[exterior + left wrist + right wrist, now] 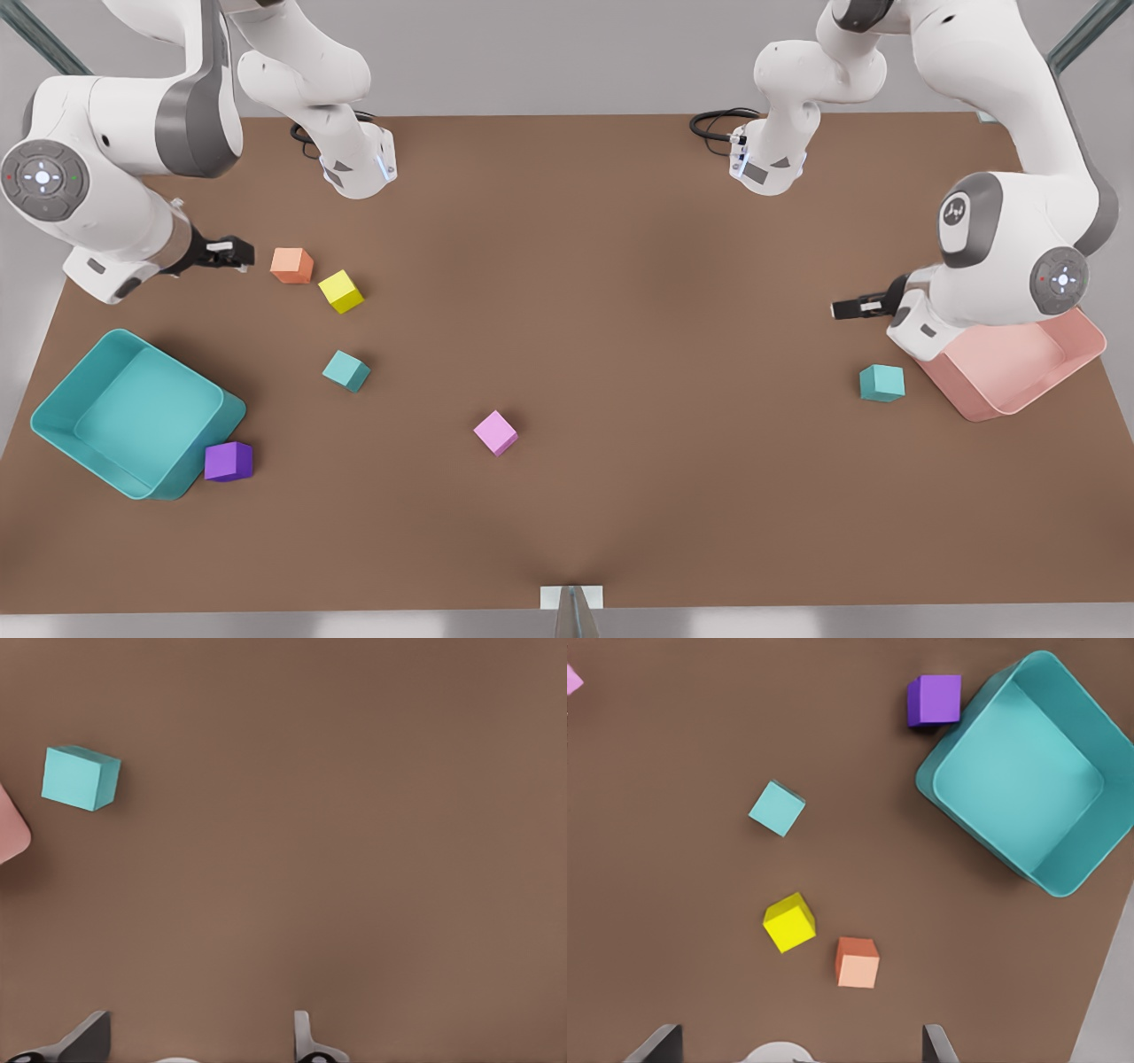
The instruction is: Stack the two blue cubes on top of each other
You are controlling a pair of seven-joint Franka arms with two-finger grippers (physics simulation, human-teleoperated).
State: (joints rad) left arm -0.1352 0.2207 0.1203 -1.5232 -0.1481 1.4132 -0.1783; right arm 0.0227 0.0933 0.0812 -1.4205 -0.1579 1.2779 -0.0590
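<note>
- The left gripper (840, 308) hangs above the bare table (620, 354), at the front view's right, with its fingers (306, 1041) spread apart and nothing between them.
- The nearer blue cube (881, 383) sits on the table close to this gripper, off to one side of it, just beside the pink tray (1019, 368) but apart from it.
- The right gripper (232, 254) hovers at the front view's left, also released and empty; its fingers (656, 1045) stand wide at the edge of its wrist view.
- Closest to it are the orange cube (291, 265) and the yellow cube (340, 291); the second blue cube (345, 370) lies beyond them.
- Farther out lie the teal tray (53, 416), the purple cube (229, 462) touching its corner, and the pink cube (494, 432) towards the middle.
- Risk 1: the 2 blue cubes are well apart, so one needs a long carry, and a shallow grip could let it slip.
- Risk 2: the right gripper could knock the yellow cube while reaching past it.
- Risk 3: the left gripper's descent could clip the pink tray.
- Risk 4: both cubes sit rotated, so unaligned jaws could twist them and spoil the stack.
</note>
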